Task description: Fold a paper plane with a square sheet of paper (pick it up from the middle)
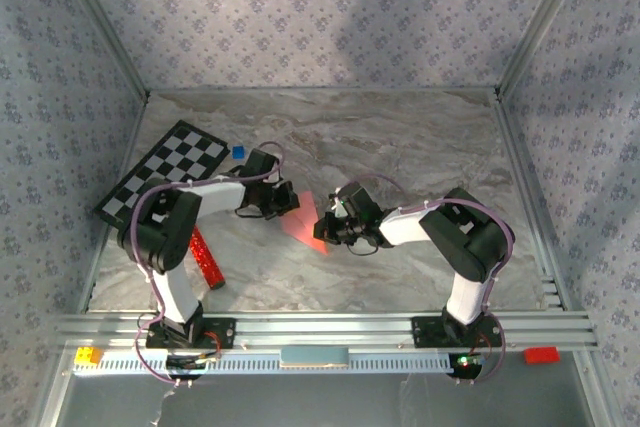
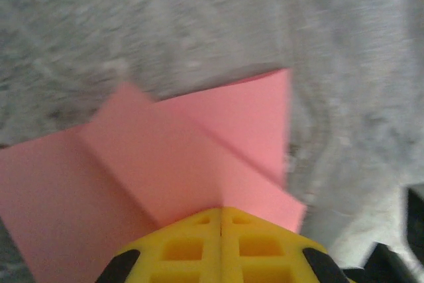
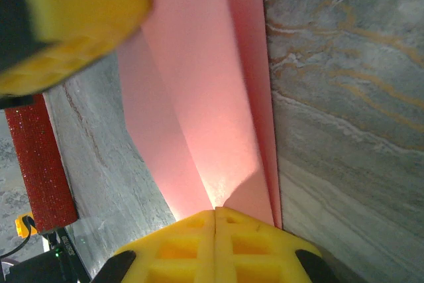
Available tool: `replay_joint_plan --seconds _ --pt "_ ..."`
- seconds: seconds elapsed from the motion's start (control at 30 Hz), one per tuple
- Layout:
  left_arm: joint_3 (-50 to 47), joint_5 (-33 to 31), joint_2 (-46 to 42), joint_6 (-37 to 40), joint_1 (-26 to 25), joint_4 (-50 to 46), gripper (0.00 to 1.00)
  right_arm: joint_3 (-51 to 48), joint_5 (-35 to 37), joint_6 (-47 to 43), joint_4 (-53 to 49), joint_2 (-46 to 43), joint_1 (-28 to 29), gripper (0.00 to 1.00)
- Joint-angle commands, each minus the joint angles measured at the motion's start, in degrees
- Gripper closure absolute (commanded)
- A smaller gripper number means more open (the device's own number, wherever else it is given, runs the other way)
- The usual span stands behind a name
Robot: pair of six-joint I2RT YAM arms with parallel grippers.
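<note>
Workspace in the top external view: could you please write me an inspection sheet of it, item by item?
Surface: grey marble-patterned table, no damage seen.
Job's things: pink paper, partly folded and creased, held by the right arm.
Clutter: checkerboard, blue cube, red glittery bar, all left of the paper.
End effectors: left end effector and right end effector, both shut, only the right one on the paper.
Cables: purple cables looped along both arms.
Surroundings: patterned walls, aluminium frame.

paper (image 2: 165,183): matt | table (image 3: 344,97): smooth marble look | bar (image 3: 41,164): glittery
</note>
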Motion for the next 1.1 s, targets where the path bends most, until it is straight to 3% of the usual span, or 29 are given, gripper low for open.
replay_joint_plan --seconds 0.0,0.57,1.07 --pt "-1.1 0.6 2.1 0.2 0.5 1.9 0.96 -1.1 0.7 0.1 -10.4 1.4 0.4 1.00" --pt "0.6 0.7 4.1 0.4 3.8 2.1 0.97 -1.2 0.6 -0.5 -13.3 1.8 0.8 1.00" --pt "6.4 1.8 6.6 2.8 10.4 -0.8 0.96 -2.8 1.4 -1.7 -13.7 0.0 0.3 1.00"
